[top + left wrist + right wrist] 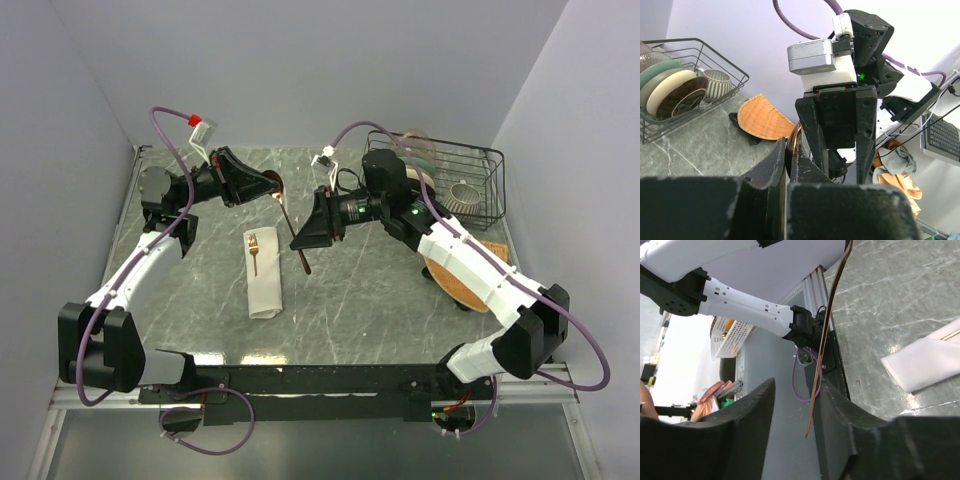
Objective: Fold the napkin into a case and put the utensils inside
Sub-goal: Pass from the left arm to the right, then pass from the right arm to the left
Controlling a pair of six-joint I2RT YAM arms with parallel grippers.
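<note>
The narrow long case of cream-white cloth, the folded napkin (265,290), lies flat on the grey-green marbled table (380,300) left of centre, its long side running near to far. The small copper-coloured metal fork (254,250) rests at its far end, tines pointing away from the arm bases.

The matching copper-coloured round-bowled spoon (285,210) is just right of the case and apart from it. Its bowl is at the far end and its handle slants toward the near right. The left gripper (268,184) has its fingers (775,165) shut on the bowl; in the left wrist view the copper bowl (794,140) shows at the tips of the closed pair.

The right gripper (308,225) faces the left one from the right. Its fingers (760,410) stand apart, and the thin handle (826,340) runs down through the gap between them. The handle lies close against one finger and well off the other, so it is not clamped. The handle's tip is clear of the table.

In the right wrist view the folded cloth (925,365) lies on the table off to the side of the open fingers.

A black wire dish rack (480,165) with plates and a ribbed cup stands at the far right corner, and an orange woven fan-shaped mat (450,280) lies under the right arm
</note>
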